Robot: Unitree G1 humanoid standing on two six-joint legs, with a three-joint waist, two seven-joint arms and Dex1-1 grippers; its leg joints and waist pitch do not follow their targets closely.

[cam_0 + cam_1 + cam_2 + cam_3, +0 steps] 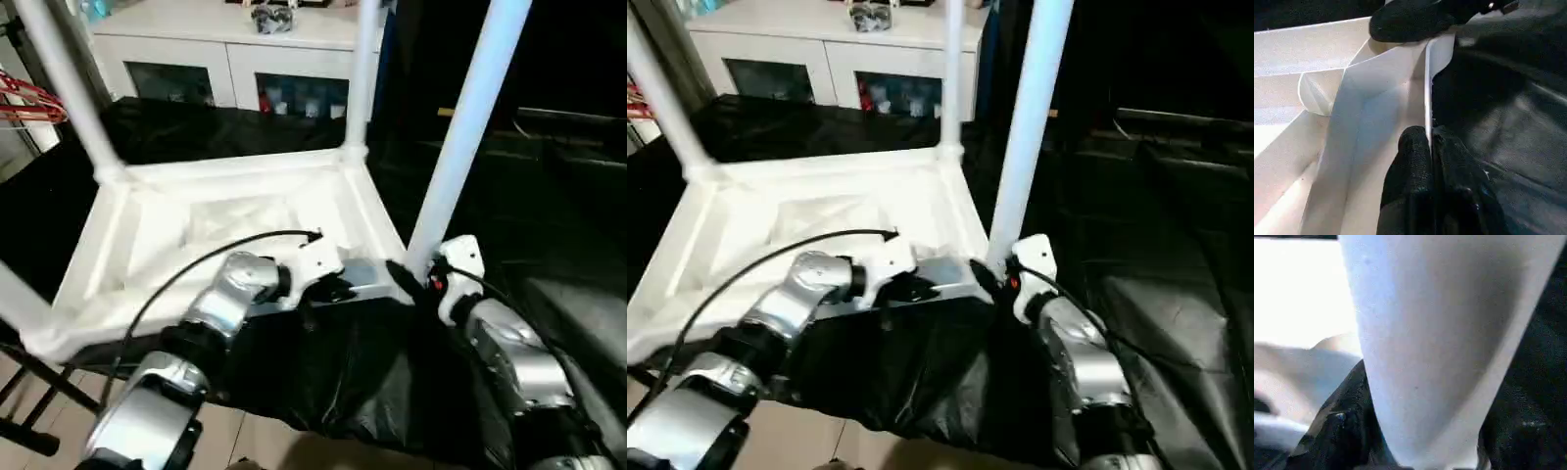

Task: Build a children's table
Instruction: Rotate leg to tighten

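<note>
The children's table lies upside down: its white top [157, 225] shows its ribbed underside. White legs stand up from the corner sockets at far left [69, 88], far right [362, 78] and near right [470, 127]. A fourth leg [20, 304] leans off the near left corner. My left gripper [338, 289] is shut on the thin near rim [1440, 54] of the top, one finger [1410, 166] on each side of it. My right gripper [416, 274] is shut on the base of the near right leg [1440, 333], just above its socket.
The top rests on a stand draped in black cloth [333, 372], which hangs over the near edge. A white cabinet [225, 59] with glass doors stands behind. A red wire rack [29, 98] is at the left edge. Black stand legs [29, 392] cross the tiled floor.
</note>
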